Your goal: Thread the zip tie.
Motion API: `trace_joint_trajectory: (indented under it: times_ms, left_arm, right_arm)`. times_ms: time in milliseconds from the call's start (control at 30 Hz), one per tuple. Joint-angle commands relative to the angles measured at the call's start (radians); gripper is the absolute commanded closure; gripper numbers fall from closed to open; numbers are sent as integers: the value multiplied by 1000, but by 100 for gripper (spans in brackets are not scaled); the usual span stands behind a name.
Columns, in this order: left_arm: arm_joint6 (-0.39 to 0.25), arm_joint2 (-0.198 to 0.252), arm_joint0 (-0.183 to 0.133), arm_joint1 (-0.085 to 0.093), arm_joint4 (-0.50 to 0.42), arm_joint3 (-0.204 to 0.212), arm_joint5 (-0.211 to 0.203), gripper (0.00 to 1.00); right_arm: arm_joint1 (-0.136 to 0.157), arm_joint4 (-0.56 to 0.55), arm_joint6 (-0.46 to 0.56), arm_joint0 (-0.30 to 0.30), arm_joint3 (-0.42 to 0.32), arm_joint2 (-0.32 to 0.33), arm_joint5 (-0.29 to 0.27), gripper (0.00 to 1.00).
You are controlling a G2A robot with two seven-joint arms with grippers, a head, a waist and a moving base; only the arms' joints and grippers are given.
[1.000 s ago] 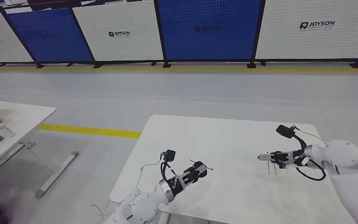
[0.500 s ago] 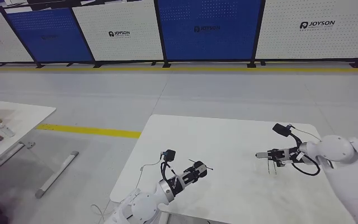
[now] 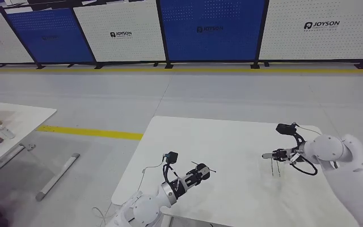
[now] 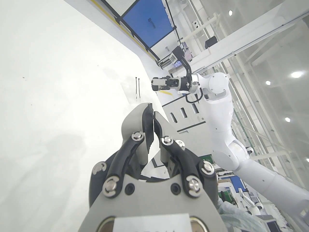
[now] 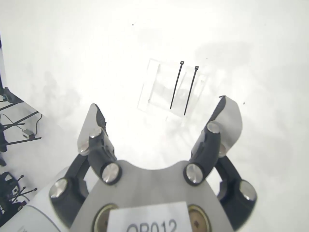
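Note:
Two black zip ties [image 5: 183, 88] lie side by side on a clear flat plate [image 5: 149, 85] on the white table [image 3: 227, 136], toward its right side. My right gripper [image 5: 160, 106] hovers over them, open and holding nothing; from the top view it [image 3: 265, 155] hangs just above the ties [image 3: 276, 169]. Near the table's front left, my left gripper [image 3: 203, 168] is shut, with a thin black zip tie [image 3: 212, 169] sticking out to both sides of its tips. In the left wrist view its fingers [image 4: 144, 121] are pressed together, with the right gripper [image 4: 157, 84] and the two ties [image 4: 138, 89] beyond.
The table's left edge and front edge run close to the left arm. A cable loops beside that arm's wrist [image 3: 153, 166]. Floor and blue and white panels [image 3: 210, 28] lie beyond the table's far edge.
The right gripper has drifted slightly toward the far side of the table and the arm behind it has shifted. The left arm and its tie have stayed put.

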Motion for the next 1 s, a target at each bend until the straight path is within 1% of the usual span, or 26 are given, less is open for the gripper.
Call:
trace_joint_trajectory:
  times_ms: [0,67,133,200,267,300,367,433,533,567,600,633,967]
  left_arm:
    - [0,0,0,0,0,0,0,100]
    - [0,0,0,0,0,0,0,100]
    - [0,0,0,0,0,0,0,100]
    - [0,0,0,0,0,0,0,100]
    - [0,0,0,0,0,0,0,100]
    - [0,0,0,0,0,0,0,100]
    - [0,0,0,0,0,0,0,100]
    - [0,0,0,0,0,0,0,100]
    - [0,0,0,0,0,0,0,100]
    - [0,0,0,0,0,0,0,100]
    - [0,0,0,0,0,0,0,100]
    - [0,0,0,0,0,0,0,100]
    - [0,0,0,0,0,0,0,100]
  right_arm:
    - [0,0,1,0,-1,0,0,0]
    - [0,0,1,0,-1,0,0,0]
    - [0,3,-26,-13,4,0,-3,0]
    - [0,16,-36,-14,7,5,-35,0]
    - [2,37,-38,-14,-4,14,-84,0]
    - [4,38,-36,-15,-9,16,-98,0]
    - [3,32,-20,-12,-22,9,-91,0]
    - [-3,38,1,-2,-19,-11,-80,0]
    - [-23,34,3,26,19,-64,-57,0]
    - [-30,41,2,35,36,-80,-59,0]
    - [-39,50,5,51,69,-97,-53,0]
    - [-41,50,6,55,78,-102,-50,0]
    - [-41,50,6,55,78,-102,-50,0]
